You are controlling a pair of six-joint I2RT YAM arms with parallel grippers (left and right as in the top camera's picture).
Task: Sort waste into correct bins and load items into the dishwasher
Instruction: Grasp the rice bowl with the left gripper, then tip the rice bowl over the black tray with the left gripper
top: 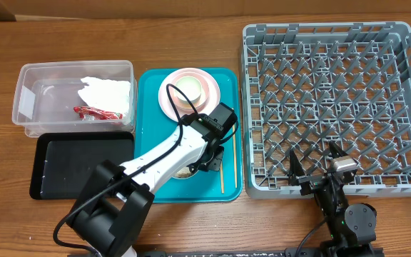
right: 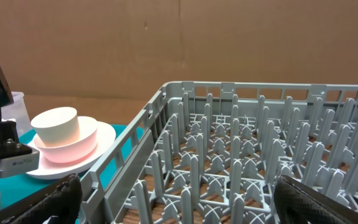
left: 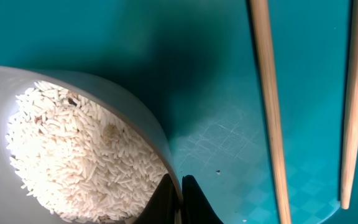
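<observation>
Pinching the rim of the grey-white bowl (left: 114, 87), one finger inside and one outside, the left claw (left: 180, 200) is closed on it low on the teal tray (left: 216, 68), with rice (left: 79, 155) heaped inside. Seen from overhead, the black tray (top: 84, 160), probably where the rice belongs, lies at nine o'clock of the bowl, just past the teal tray's edge. The clear tub (top: 31, 93), holding the napkin (top: 109, 93) and the red wrapper (top: 91, 112), is at ten o'clock. Two chopsticks (left: 269, 112) run twelve-to-six at the bowl's three o'clock. The right claw (top: 314, 161) gapes wide at the dish rack (top: 247, 107), farther off.
</observation>
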